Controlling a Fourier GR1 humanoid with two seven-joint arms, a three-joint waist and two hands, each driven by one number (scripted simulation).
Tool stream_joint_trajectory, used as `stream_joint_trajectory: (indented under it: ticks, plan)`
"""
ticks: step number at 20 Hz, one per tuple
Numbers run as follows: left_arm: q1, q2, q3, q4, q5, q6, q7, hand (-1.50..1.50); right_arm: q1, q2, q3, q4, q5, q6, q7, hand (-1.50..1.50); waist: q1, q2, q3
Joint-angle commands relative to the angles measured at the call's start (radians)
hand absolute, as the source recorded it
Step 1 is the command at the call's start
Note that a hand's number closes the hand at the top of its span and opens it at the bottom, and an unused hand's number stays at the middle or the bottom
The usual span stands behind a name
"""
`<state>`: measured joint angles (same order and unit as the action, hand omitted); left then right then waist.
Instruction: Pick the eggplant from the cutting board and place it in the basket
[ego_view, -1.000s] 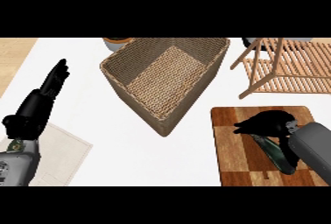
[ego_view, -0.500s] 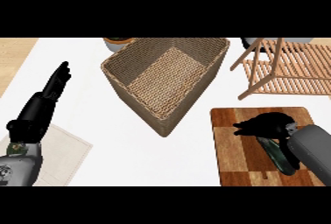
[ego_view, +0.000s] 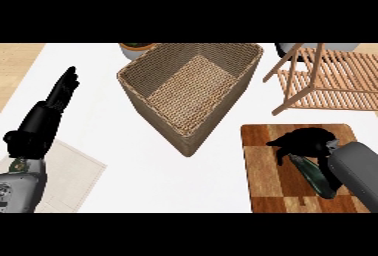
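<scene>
Eggplant (ego_view: 313, 174) lies on cutting board (ego_view: 275, 175), right of basket (ego_view: 188, 90).

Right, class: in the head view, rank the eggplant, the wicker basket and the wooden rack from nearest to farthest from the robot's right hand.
1. Eggplant: on the cutting board, right under the right hand.
2. Wooden rack: beyond the hand, at the counter's far right.
3. Wicker basket: to the hand's left, mid-counter.

Rack and basket are fairly close to call by their nearest edges.
</scene>
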<state>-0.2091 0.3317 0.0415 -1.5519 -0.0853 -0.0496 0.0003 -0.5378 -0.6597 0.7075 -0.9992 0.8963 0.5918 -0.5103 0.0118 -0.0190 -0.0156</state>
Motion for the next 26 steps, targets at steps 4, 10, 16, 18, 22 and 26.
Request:
stream_joint_trajectory:
  ticks: [4, 10, 16, 18, 22, 26]
  plan:
    - [-0.002, -0.018, 0.009, 0.031, -0.006, 0.003, -0.027, 0.00, 0.013, 0.047, 0.042, 0.149, 0.078, -0.077, -0.084, 1.50, 0.005, 0.025, 0.016]
    - [0.042, 0.005, 0.044, 0.023, -0.010, 0.020, 0.003, 0.00, 0.094, 0.038, -0.292, 0.163, -0.063, -0.146, 0.358, 1.50, -0.108, -0.003, 0.015]
    - [0.068, 0.019, 0.061, -0.010, 0.001, 0.016, 0.011, 0.00, 0.098, 0.087, -0.538, 0.153, -0.122, -0.394, 0.767, 1.50, -0.121, -0.023, 0.013]
    - [0.064, 0.018, 0.061, -0.009, 0.007, 0.010, 0.009, 0.00, 0.117, 0.124, -0.564, 0.106, -0.099, -0.505, 0.892, 1.50, -0.116, -0.016, 0.012]
    - [0.087, 0.030, 0.069, -0.004, -0.002, 0.008, -0.011, 0.00, 0.110, 0.174, -0.632, -0.065, -0.081, -0.718, 1.030, 1.50, -0.097, -0.014, 0.012]
    - [0.058, 0.027, 0.057, -0.024, -0.003, 0.008, 0.029, 0.00, 0.063, 0.290, -0.669, -0.275, -0.100, -0.896, 1.063, 1.50, -0.087, -0.016, 0.015]
